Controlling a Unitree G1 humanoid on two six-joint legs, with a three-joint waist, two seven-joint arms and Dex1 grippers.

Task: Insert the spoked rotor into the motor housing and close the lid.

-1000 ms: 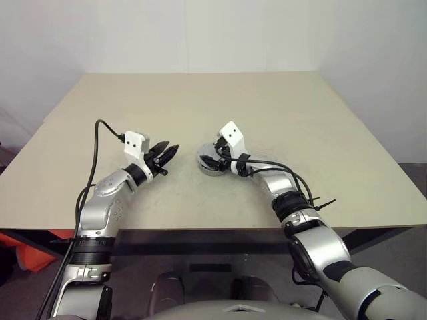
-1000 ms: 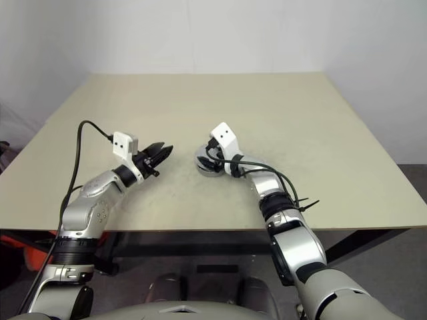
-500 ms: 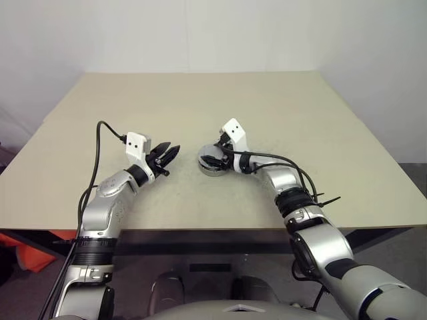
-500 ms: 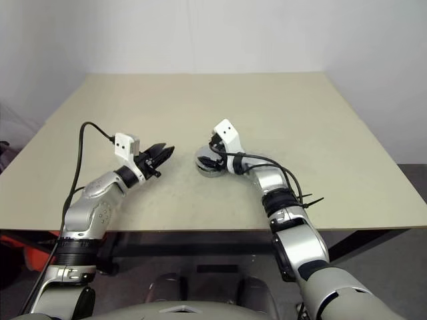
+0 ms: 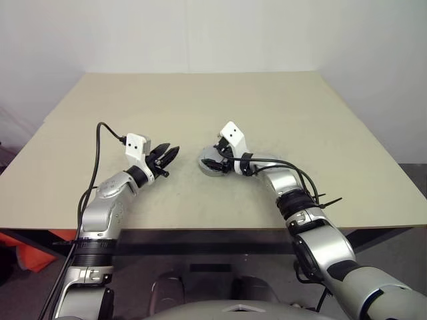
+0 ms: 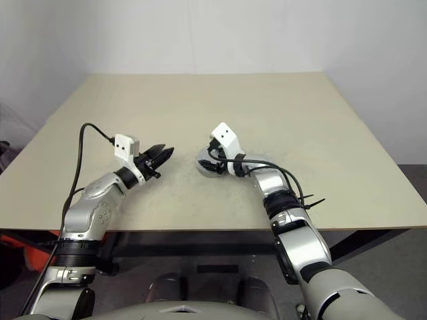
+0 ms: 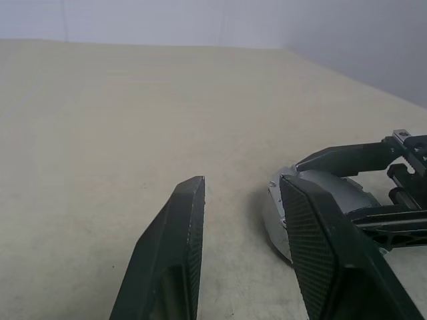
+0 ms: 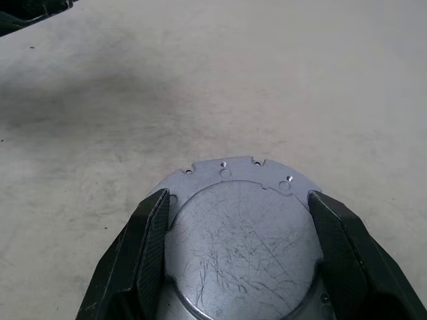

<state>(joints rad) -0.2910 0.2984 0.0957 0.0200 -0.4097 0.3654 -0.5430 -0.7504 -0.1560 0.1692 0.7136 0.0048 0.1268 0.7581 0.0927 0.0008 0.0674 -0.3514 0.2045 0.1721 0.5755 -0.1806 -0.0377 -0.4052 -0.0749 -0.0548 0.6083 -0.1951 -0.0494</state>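
Right hand (image 8: 233, 267) straddles the motor housing (image 8: 237, 227), fingers wide at its sides; left hand (image 5: 167, 157) beside it, half-open, empty.

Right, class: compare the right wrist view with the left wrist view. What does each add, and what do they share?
Right wrist view: the motor housing's scratched flat top and rim holes, between the right end effector's spread fingers. Left wrist view: the left end effector open and empty, plus the housing's side wall. Shared: the housing, the right end effector astride it, the table.
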